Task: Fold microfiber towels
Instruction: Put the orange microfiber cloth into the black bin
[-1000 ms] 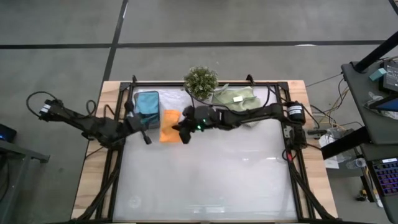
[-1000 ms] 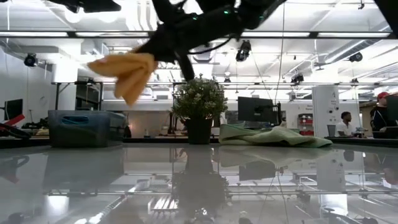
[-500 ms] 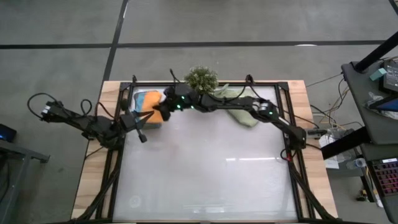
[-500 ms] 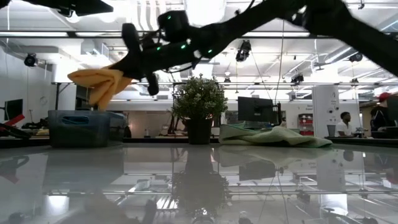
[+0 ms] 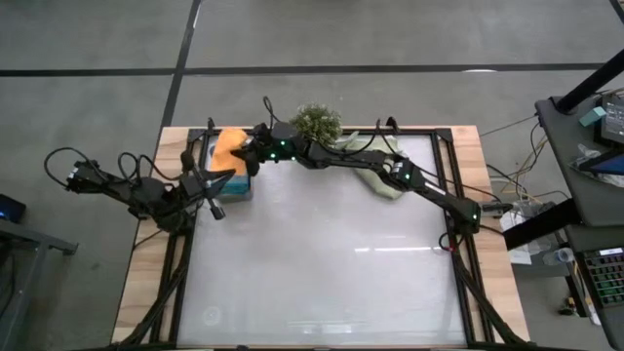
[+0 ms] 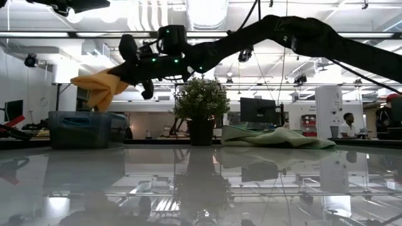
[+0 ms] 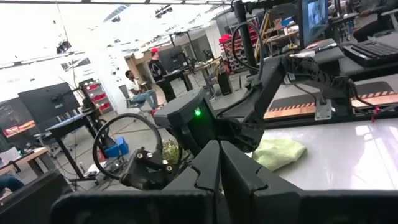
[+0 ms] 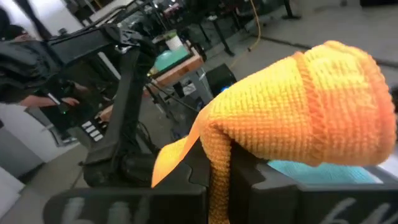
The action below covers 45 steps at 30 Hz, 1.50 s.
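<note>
— How far along are you with the towels?

— Partway, I judge. My right hand (image 5: pixel 246 156) is clamped on the orange towel (image 5: pixel 227 148), which hangs bunched from my fingers, lifted clear of the surface (image 5: pixel 331 273). Right under that hand sits the tray (image 5: pixel 232 187), with a teal towel (image 8: pixel 323 172) showing in it just below the orange one.

— So the orange one counts as done?

— It looks folded over on itself, though I cannot tell how neatly. It is not yet set down; letting it go over the tray is what remains for this one.

— And the rest?

— One sage-green towel lies in a loose heap well off along my right arm, past the plant (image 5: pixel 316 123). It looks rumpled, not folded, so that one is left to do. Whether more than one teal towel lies in the tray I cannot tell.

— What about your left hand?

— My left hand (image 5: pixel 216 181) has its fingers pressed together on nothing, hovering just beside the tray's near edge, a little higher than my right hand, waiting.

— Anything between the hands and you?

— Only bare surface.
</note>
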{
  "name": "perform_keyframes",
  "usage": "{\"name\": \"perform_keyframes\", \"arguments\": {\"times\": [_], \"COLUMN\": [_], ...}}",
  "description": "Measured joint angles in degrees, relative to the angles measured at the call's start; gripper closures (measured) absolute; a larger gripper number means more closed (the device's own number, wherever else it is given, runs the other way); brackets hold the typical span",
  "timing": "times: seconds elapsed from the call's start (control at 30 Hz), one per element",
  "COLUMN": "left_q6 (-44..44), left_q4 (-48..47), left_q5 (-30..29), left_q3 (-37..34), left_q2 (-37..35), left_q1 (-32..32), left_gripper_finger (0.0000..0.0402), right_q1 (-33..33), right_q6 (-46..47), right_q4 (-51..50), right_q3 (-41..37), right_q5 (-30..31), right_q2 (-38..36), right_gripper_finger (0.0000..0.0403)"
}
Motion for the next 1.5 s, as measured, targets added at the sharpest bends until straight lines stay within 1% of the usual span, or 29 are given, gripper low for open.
{"name": "perform_keyframes", "arguments": {"times": [0.2, 0.33, 0.47, 0.63, 0.9, 1.0, 1.13, 1.27, 1.33, 1.5], "left_q6": [0.0, 0.0, 0.0, 0.0, 0.1, 0.1, 0.1, 0.1, 0.1, 0.1], "left_q4": [0.3, 0.7, 0.7, 0.7, 0.7, 0.7, 0.7, 0.7, 0.7, 0.6], "left_q5": [0.0, 0.0, 0.0, 0.0, 0.0, 0.0, 0.0, 0.0, 0.0, 0.0], "left_q3": [0.0, 0.0, 0.0, 0.0, 0.0, 0.0, 0.0, 0.0, 0.0, 0.0], "left_q2": [0.0, 0.0, 0.1, 0.1, 0.4, 0.5, 0.4, 0.5, 0.5, 0.8], "left_q1": [0.0, 0.0, 0.0, 0.0, 0.0, 0.0, 0.0, 0.0, 0.0, 0.0], "left_gripper_finger": [0.0402, 0.0402, 0.0402, 0.0402, 0.0402, 0.0402, 0.0402, 0.0402, 0.0402, 0.0402], "right_q1": [1.6, 2.8, 3.4, 3.5, 3.1, 2.9, 2.5, 2.0, 1.8, 1.5], "right_q6": [-7.0, -9.5, -9.4, -4.8, -5.1, -5.1, -5.1, -6.3, -7.9, -9.2], "right_q4": [6.8, 7.4, 7.4, 6.8, 5.2, 3.0, -0.1, -5.6, -9.7, -15.7], "right_q3": [-1.5, -2.8, -4.0, -3.7, -3.7, -3.0, -2.2, 0.1, 2.2, 2.1], "right_q5": [0.2, 6.5, 7.5, 7.5, 7.5, 7.5, 7.4, 7.4, 7.4, 7.4], "right_q2": [0.0, 0.0, 0.3, 2.4, 3.2, 3.2, 3.2, 3.2, 3.2, 1.4], "right_gripper_finger": [0.0390, 0.0390, 0.0390, 0.0390, 0.0385, 0.0358, 0.0306, 0.0263, 0.0245, 0.0213]}}
